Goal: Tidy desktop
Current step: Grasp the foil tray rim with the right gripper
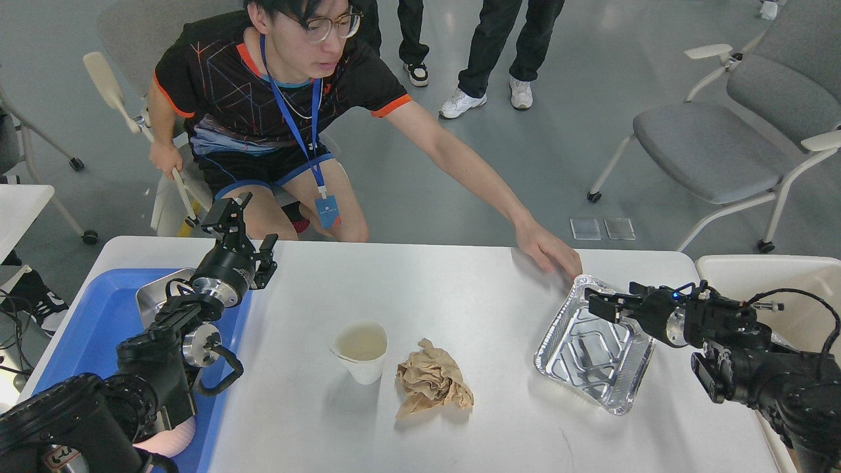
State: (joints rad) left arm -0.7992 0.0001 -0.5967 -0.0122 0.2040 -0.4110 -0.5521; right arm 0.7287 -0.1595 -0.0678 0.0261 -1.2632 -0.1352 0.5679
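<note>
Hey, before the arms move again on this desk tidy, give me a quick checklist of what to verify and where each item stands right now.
1. Person clear of the workspace: not ok. A man's hand rests on the desktop, right at the foil tray.
2. Right gripper grip on the foil tray: cannot tell; its fingers sit at the tray's far rim.
3. Left gripper free: ok, it hangs open above the blue tray, holding nothing.
4. Paper cup upright: ok.
5. Crumpled brown paper reachable: ok, lying apart from the cup.
</note>
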